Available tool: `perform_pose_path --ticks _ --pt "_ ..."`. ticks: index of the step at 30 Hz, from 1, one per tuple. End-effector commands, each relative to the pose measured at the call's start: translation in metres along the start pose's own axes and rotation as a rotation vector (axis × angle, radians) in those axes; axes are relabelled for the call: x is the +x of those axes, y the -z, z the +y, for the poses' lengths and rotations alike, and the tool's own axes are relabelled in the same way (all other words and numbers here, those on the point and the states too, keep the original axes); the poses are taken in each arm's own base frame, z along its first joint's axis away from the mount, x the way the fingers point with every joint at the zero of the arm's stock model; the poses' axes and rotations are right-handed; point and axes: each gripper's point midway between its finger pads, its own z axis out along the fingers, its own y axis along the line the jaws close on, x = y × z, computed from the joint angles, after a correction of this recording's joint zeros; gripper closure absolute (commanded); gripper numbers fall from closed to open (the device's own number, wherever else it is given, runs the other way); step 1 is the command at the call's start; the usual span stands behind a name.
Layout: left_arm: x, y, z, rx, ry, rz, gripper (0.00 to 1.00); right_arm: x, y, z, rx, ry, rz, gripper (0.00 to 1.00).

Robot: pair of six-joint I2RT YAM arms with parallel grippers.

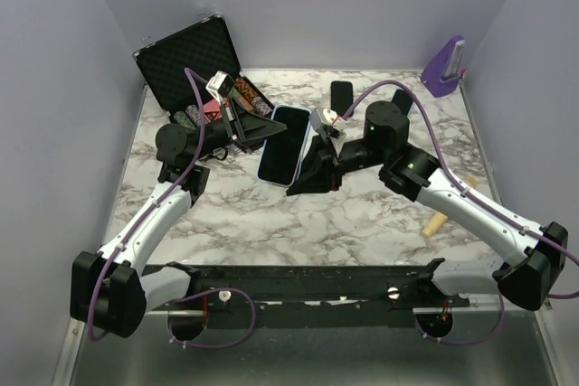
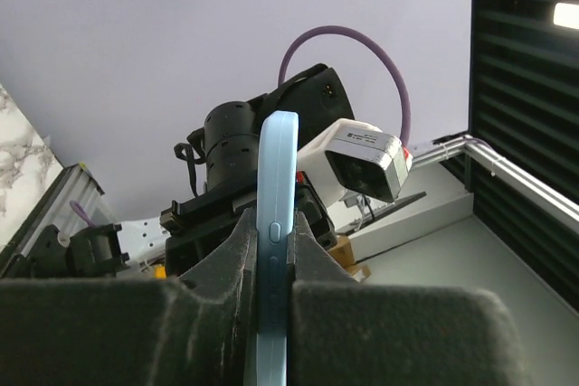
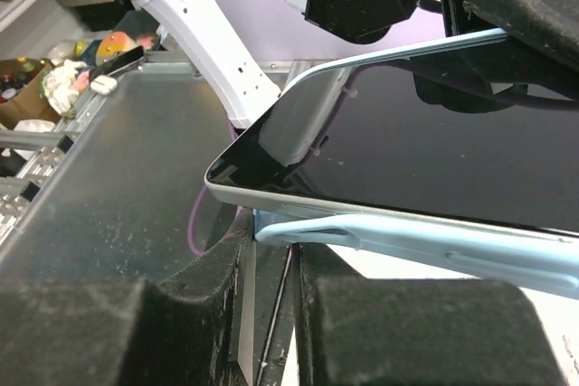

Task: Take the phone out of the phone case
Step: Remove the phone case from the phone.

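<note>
A phone (image 1: 283, 145) with a dark screen, in a light blue case, is held up above the marble table between both grippers. My left gripper (image 1: 260, 129) is shut on its left long edge. In the left wrist view the cased phone (image 2: 277, 187) stands edge-on between the pads, at the gripper's grip point (image 2: 272, 264). My right gripper (image 1: 312, 166) is at its lower right. In the right wrist view the gripper (image 3: 271, 255) is shut on a corner of the blue case (image 3: 407, 240). That corner is peeled off the phone's silver edge (image 3: 298, 198).
An open black foam-lined box (image 1: 190, 53) with poker chips (image 1: 249, 95) stands at the back left. A black flat object (image 1: 341, 95) lies behind the phone. A purple object (image 1: 443, 65) is at the back right. A wooden piece (image 1: 435, 223) lies by the right arm.
</note>
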Motion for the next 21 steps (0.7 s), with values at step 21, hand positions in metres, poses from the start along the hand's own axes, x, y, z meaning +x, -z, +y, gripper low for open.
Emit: perform_pose_path --ticks 21 --pt "0.010 -0.011 -0.003 0.024 -0.001 -0.005 1.00 0.038 0.033 -0.128 0.740 -0.868 -0.433 0.99"
